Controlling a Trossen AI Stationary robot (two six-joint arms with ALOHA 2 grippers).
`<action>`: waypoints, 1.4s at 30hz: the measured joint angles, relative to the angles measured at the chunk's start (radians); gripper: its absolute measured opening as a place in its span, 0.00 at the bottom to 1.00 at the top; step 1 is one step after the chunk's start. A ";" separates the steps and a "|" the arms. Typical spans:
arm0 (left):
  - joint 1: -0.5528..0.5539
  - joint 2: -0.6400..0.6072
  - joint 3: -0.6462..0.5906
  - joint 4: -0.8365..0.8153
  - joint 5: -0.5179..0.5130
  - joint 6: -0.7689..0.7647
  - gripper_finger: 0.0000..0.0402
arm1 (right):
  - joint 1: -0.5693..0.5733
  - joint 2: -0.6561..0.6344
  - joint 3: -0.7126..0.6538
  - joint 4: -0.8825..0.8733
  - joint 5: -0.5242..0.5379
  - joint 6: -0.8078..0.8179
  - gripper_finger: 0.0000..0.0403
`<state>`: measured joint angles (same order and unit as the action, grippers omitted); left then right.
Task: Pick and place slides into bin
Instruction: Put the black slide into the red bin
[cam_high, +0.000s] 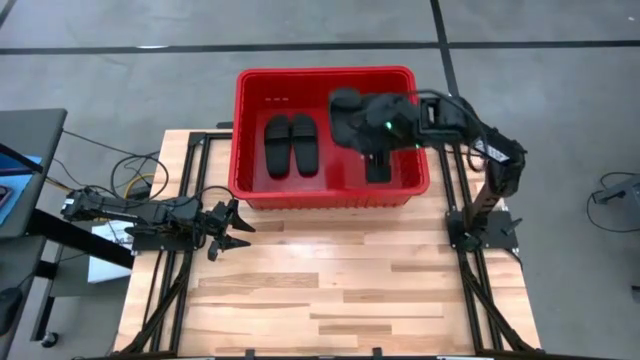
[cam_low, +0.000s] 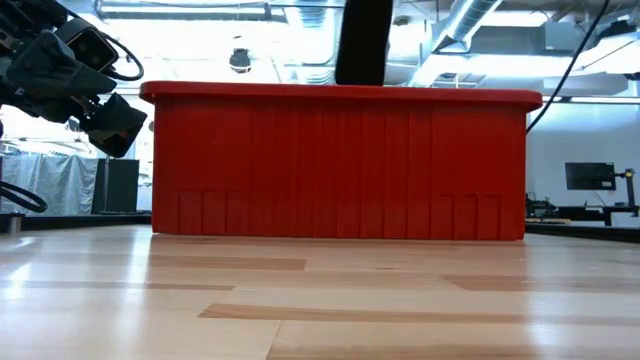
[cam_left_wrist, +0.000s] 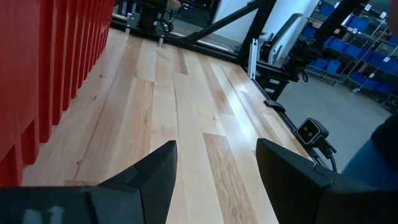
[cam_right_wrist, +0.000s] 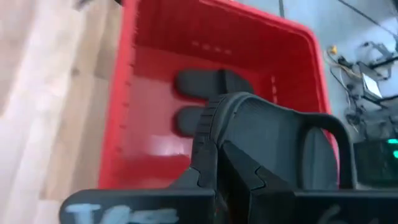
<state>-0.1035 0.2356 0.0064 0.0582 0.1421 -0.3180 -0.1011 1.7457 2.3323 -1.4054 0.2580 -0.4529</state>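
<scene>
Resting in red bin (cam_high: 243, 130): 2 black slides (cam_high: 292, 144).

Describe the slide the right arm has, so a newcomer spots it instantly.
Start at the red bin at the table's far edge. Two black slides lie flat side by side on its floor. The one you want hangs above the bin's right half, clamped in the right gripper.

Wooden table (cam_high: 340, 290), blue storage bins (cam_left_wrist: 348, 25) beyond
</scene>
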 joint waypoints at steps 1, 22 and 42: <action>0.000 0.000 0.000 0.000 0.000 0.000 0.52 | -0.023 0.006 0.001 0.000 -0.006 -0.013 0.00; 0.000 0.000 0.000 0.000 0.000 0.000 0.53 | -0.262 0.209 -0.001 -0.063 -0.178 -0.121 0.00; 0.000 0.000 0.000 0.000 0.000 0.000 0.52 | -0.359 0.305 0.000 -0.050 -0.217 -0.127 0.00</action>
<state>-0.1032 0.2356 0.0063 0.0582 0.1421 -0.3180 -0.4597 2.0510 2.3322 -1.4555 0.0406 -0.5800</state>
